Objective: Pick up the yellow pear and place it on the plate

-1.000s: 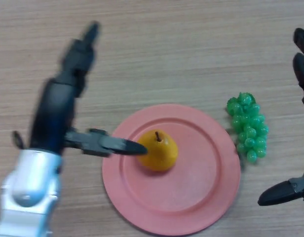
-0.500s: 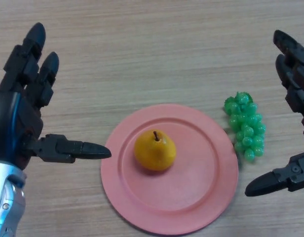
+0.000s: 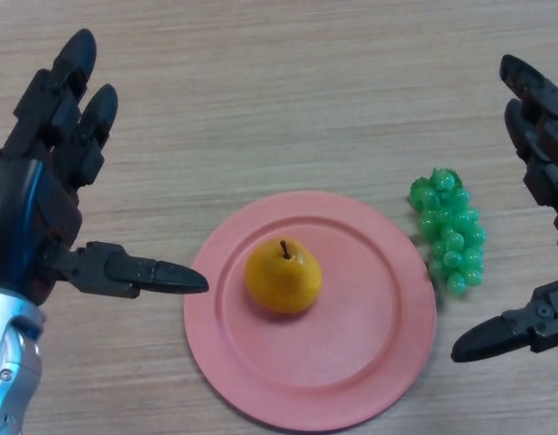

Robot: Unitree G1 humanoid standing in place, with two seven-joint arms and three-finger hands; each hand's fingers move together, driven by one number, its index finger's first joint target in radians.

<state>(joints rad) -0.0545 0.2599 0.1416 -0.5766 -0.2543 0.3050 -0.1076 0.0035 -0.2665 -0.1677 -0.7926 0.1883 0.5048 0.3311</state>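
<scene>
The yellow pear (image 3: 282, 277) stands upright, stem up, left of centre on the pink plate (image 3: 370, 344). My left hand (image 3: 39, 208) hovers to the plate's left, open, fingers straight and thumb pointing at the plate's rim without touching the pear. At the right edge my right hand (image 3: 543, 163) is open too, fingers spread upward and thumb low near the plate's right side. Neither hand holds anything.
A bunch of green grapes (image 3: 449, 230) lies on the wooden table (image 3: 279, 100) just right of the plate, between it and my right hand.
My left hand drew back from the pear to the left and opened out flat; over the last half second it barely shifted. The pear stays on the plate.
</scene>
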